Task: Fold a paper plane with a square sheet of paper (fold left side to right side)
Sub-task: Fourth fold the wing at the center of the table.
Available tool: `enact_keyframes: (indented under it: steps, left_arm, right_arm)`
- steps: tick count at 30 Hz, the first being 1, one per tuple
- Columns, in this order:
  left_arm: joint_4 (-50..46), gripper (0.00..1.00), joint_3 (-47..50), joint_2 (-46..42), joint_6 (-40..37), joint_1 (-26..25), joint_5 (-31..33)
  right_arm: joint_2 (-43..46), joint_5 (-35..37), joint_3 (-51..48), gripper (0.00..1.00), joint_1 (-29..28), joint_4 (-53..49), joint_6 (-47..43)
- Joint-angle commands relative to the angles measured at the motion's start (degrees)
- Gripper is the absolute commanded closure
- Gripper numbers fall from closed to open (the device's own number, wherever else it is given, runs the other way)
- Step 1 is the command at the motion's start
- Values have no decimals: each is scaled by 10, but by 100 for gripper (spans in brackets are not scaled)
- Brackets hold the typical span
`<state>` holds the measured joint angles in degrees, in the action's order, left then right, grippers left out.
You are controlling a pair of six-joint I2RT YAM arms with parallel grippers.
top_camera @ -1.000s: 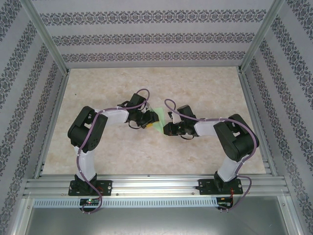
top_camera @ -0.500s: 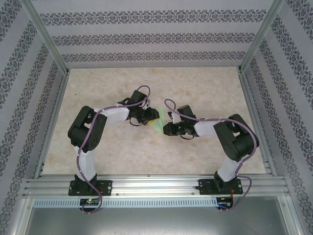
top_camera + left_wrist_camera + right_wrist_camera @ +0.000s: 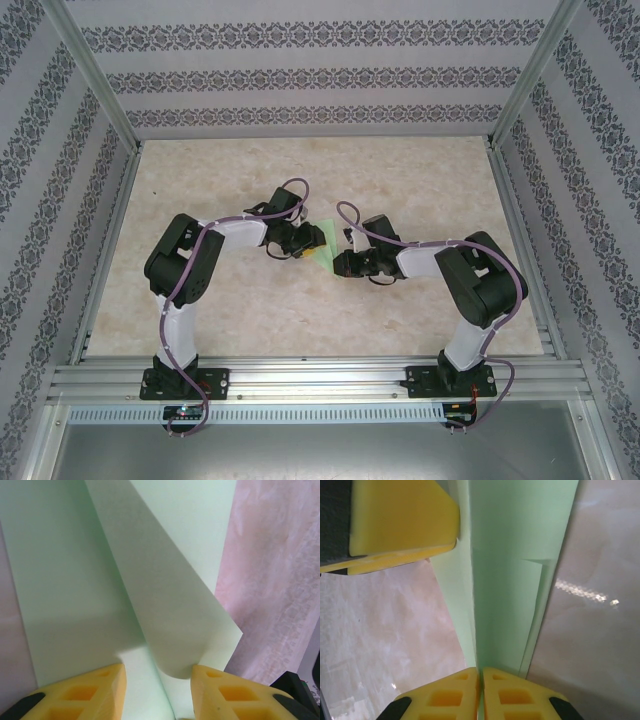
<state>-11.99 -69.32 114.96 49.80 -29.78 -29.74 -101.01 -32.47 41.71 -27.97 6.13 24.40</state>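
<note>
Right claw (image 3: pixel 480 672) is clenched on the sheet of paper (image 3: pixel 520 540) mid-surface, at its 5 o'clock edge. The left claw (image 3: pixel 157 672) is at 9 o'clock, partly closed, with its fingers astride the curled-over flap. I'd use that pinch as the anchor and press the loop flat toward 3 o'clock against the surface (image 3: pixel 385 625), slowly, so the crease comes out straight.
</note>
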Motion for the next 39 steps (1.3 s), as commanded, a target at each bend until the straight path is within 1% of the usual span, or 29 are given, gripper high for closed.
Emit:
enact_keyframes:
  steps: [1, 5, 12, 16, 19, 23, 29, 39]
  left_arm:
    - [10, 60, -4, 16, 3, -6, 2]
    - [7, 60, -2, 15, 1, -5, 6]
    - [1, 60, 0, 17, -1, -6, 10]
    - [0, 60, 0, 16, -1, -5, 10]
    - [1, 60, 1, 15, -1, -5, 10]
    - [1, 60, 1, 14, -1, -6, 10]
    - [0, 60, 3, 13, -1, -6, 10]
    - [0, 60, 4, 14, -2, -5, 9]
  right_arm:
    - [-4, -3, -2, 87, 5, 11, 3]
    - [11, -2, 1, 83, 8, 3, 3]
    - [50, 8, 21, 75, 19, -45, -12]
    - [58, -16, 35, 71, 45, -39, 0]
    - [43, -41, 58, 71, 56, -27, 11]
    - [0, -66, 93, 70, 62, -9, 24]
    - [-58, -84, 124, 71, 65, 27, 50]
    - [-93, -100, 135, 73, 64, 40, 56]
